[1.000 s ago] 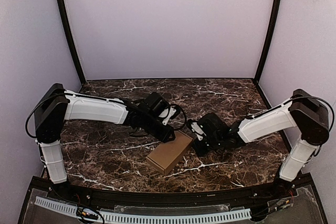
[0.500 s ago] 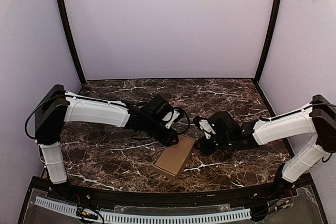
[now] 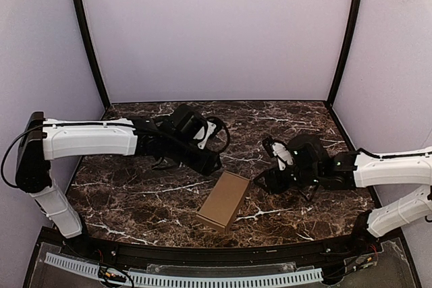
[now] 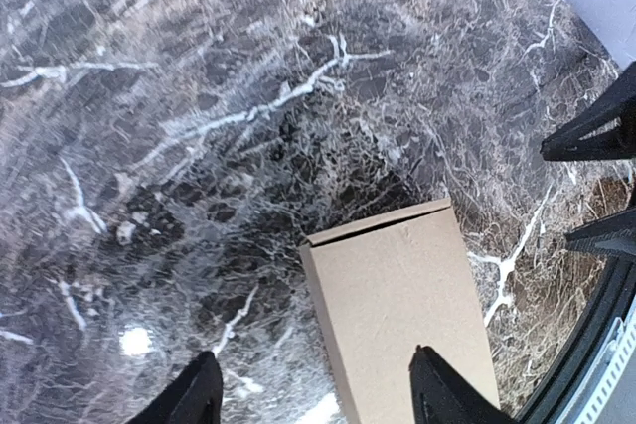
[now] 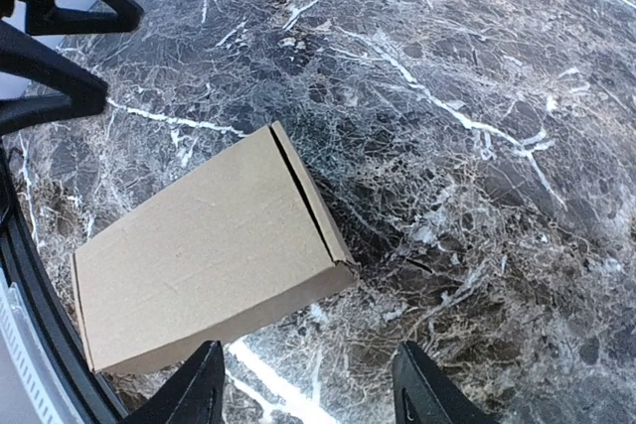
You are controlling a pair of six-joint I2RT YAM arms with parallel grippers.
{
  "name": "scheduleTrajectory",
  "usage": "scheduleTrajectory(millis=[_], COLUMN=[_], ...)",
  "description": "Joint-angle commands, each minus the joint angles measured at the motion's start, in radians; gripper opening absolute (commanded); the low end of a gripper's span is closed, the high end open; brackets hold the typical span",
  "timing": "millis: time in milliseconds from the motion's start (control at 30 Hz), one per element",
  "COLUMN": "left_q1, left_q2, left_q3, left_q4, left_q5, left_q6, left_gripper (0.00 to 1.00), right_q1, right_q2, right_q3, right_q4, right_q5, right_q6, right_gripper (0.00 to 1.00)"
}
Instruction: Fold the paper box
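Both pincers are seen released: the left gripper [image 3: 211, 164] and the right gripper [image 3: 263, 182] stand with jaws apart, and nothing is grasped by either. The dark marble table [image 3: 128, 193] is enclosed on 3 sides by pale lilac walls [image 3: 216, 32]. 2 white-and-black arms are stretched low over it, the left arm [image 3: 88, 137] from the left and the right arm [image 3: 391, 168] from the right, with the grippers pointed toward each other near the middle. The paper box [image 3: 225, 200] is found closed up as 1 flat brown rectangular box, lying on the table in the near middle, just below the 2 grippers and touched by neither. In the left wrist view it is seen on the table past the black fingertips [image 4: 199, 394].
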Motion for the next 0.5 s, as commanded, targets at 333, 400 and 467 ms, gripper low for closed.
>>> scheduleTrajectory(millis=[333, 400, 467], left_q1=[0.039, 0.07, 0.096], left_q2=[-0.314, -0.318, -0.322], left_q3=[-0.076, -0.064, -0.057], left_q4=[-0.282, -0.333, -0.378], left_q5=[-0.298, -0.298, -0.319], left_q6=[-0.067, -0.079, -0.089], left_gripper=[0.99, 0.99, 0.99], right_q1=[-0.003, -0.021, -0.064], right_q2=[-0.079, -0.052, -0.034], right_q3=[0.143, 0.201, 0.237], right_q4=[-0.248, -0.304, -0.327], right_q5=[0.172, 0.192, 0.163], right_q6=[0.037, 0.027, 0.008], right_gripper=[0.99, 0.99, 0.99])
